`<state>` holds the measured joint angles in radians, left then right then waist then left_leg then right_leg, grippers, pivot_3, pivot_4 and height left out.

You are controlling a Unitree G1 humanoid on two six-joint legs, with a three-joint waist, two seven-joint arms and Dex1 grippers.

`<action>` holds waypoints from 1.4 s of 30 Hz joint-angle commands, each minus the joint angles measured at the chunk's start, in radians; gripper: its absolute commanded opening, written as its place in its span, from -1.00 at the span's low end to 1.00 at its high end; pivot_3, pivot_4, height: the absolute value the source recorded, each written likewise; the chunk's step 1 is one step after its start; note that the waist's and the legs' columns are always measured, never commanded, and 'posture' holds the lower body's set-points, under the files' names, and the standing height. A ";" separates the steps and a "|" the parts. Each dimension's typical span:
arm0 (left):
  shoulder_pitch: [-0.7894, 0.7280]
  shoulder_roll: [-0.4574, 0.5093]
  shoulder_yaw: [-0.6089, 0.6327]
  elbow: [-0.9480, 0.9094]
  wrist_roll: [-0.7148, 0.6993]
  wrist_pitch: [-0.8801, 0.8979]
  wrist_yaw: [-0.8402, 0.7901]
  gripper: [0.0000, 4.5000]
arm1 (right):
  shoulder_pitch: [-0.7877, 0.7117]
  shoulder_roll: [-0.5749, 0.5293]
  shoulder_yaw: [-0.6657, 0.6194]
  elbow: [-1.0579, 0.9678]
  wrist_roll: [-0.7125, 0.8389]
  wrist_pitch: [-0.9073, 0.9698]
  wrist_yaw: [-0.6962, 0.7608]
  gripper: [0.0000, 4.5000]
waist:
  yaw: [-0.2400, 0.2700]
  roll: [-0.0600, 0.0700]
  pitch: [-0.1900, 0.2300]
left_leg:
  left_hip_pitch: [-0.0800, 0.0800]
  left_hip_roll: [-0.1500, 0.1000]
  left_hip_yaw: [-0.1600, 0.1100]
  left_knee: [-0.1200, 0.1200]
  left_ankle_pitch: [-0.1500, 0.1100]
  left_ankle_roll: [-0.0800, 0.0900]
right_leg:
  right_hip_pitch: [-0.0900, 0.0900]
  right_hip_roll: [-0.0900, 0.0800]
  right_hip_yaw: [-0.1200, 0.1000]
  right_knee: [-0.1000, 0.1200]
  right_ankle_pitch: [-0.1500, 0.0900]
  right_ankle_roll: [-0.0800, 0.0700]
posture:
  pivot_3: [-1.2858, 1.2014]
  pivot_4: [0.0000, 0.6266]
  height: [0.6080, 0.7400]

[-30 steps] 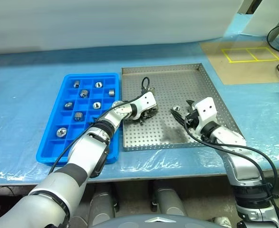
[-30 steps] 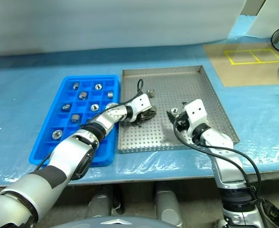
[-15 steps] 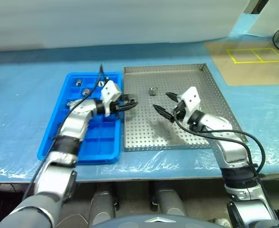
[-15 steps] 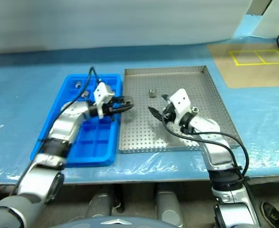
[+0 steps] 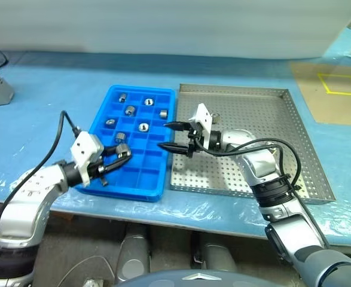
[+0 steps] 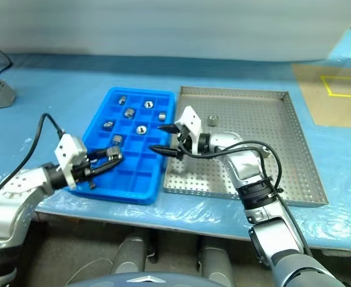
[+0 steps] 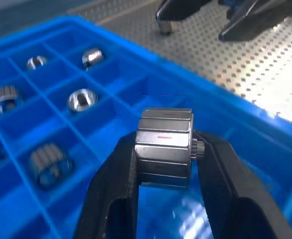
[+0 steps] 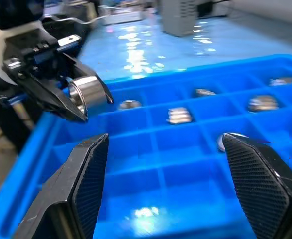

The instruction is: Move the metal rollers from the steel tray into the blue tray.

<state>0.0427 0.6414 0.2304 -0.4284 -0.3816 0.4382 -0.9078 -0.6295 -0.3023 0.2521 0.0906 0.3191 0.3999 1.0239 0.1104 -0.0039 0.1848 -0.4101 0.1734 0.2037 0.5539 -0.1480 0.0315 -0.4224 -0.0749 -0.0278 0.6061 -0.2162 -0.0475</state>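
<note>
no readable text, label, brand or number shows anywhere. the only mark is a yellow outlined rectangle [image 5: 344, 84], split by a line, on the brown board [image 5: 319, 101] beyond the steel tray [image 5: 295, 122].

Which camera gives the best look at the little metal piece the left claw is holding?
The left wrist view: the roller sits close between the left gripper fingers. The right wrist view shows it from the side, farther off; the eye views show it tiny.
</note>
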 commanded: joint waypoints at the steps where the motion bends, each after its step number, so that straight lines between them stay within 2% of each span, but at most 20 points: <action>1: 0.040 0.033 0.065 -0.034 -0.014 -0.022 0.012 -0.41 | -0.033 0.016 0.018 0.012 0.007 -0.028 0.050 0.67 | 0.020 0.000 0.000 | 0.001 0.000 0.000 -0.001 0.000 -0.001 | 0.000 0.000 0.000 0.000 0.000 0.000 | 0.28 -0.52 1.00; 6: 0.069 0.040 0.043 -0.038 0.006 -0.038 0.037 -0.41 | -0.049 0.045 0.024 0.060 -0.017 -0.065 0.053 0.67 | 0.049 0.000 0.000 | 0.006 -0.001 0.000 -0.005 0.001 -0.003 | 0.003 0.000 0.002 0.000 -0.004 0.007 | 0.28 -0.52 1.00; 11: 0.078 0.053 -0.002 -0.001 0.050 -0.063 0.042 -0.41 | -0.029 0.047 0.016 0.056 -0.033 -0.075 0.032 0.67 | 0.048 0.000 0.000 | 0.007 -0.001 0.000 -0.008 0.003 -0.005 | 0.002 0.000 0.002 0.000 -0.004 0.007 | 0.26 -0.52 1.00; 14: 0.072 0.071 -0.021 0.061 0.092 -0.090 0.048 -0.41 | -0.019 0.045 0.011 0.049 -0.042 -0.076 0.014 0.67 | 0.043 -0.001 0.000 | 0.007 -0.001 0.000 -0.009 0.004 -0.006 | 0.002 0.001 0.002 0.000 -0.001 0.001 | 0.25 -0.52 1.00; 20: -0.002 0.097 -0.074 0.172 0.147 -0.145 0.048 0.47 | 0.001 0.041 -0.006 0.035 -0.047 -0.075 -0.033 0.67 | 0.038 -0.001 -0.001 | 0.007 -0.001 0.000 -0.009 0.004 -0.007 | 0.001 0.001 0.002 0.000 -0.001 0.000 | 0.21 -0.52 1.00; 25: -0.125 0.058 -0.090 0.157 0.080 -0.101 0.056 0.47 | 0.014 0.023 -0.050 0.033 -0.050 -0.084 -0.081 0.67 | 0.038 -0.001 -0.001 | 0.007 -0.001 0.000 -0.008 0.005 -0.007 | 0.001 0.001 0.002 0.001 -0.001 -0.001 | 0.17 -0.52 1.00; 31: -0.339 -0.074 -0.139 0.088 -0.024 0.011 0.128 0.47 | -0.070 0.036 -0.190 0.183 -0.082 -0.172 -0.277 0.67 | 0.033 -0.002 -0.001 | 0.007 -0.001 0.000 -0.005 0.007 -0.011 | 0.002 0.001 0.002 0.005 0.000 -0.001 | 0.14 -0.52 1.00; 35: -0.400 -0.121 -0.192 0.094 -0.036 0.044 0.142 0.47 | -0.146 0.059 -0.246 0.318 -0.109 -0.226 -0.396 0.67 | 0.004 -0.002 -0.001 | 0.007 -0.001 0.000 -0.005 0.009 -0.013 | 0.001 0.001 0.002 0.007 0.000 -0.002 | 0.12 -0.52 1.00; 38: -0.445 -0.150 -0.224 0.140 -0.016 0.031 0.155 0.47 | -0.227 0.063 -0.265 0.497 -0.171 -0.299 -0.508 0.67 | -0.017 -0.002 -0.001 | 0.006 0.000 0.000 -0.005 0.009 -0.013 | 0.000 0.002 0.002 0.009 0.000 -0.003 | 0.11 -0.52 1.00; 42: -0.471 -0.171 -0.248 0.155 -0.009 0.023 0.162 0.47 | -0.314 0.062 -0.274 0.725 -0.238 -0.397 -0.640 0.67 | -0.018 -0.002 -0.001 | 0.005 0.000 0.000 -0.003 0.009 -0.013 | -0.001 0.002 0.002 0.010 -0.001 -0.004 | 0.10 -0.52 1.00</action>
<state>-0.4134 0.4693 -0.0145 -0.2612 -0.3930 0.4771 -0.7535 -0.9011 -0.2415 -0.0105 0.7571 0.1115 0.0616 0.4384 0.0919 -0.0058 0.1835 -0.4054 0.1732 0.2035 0.5509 -0.1391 0.0184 -0.4236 -0.0729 -0.0261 0.6158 -0.2170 -0.0513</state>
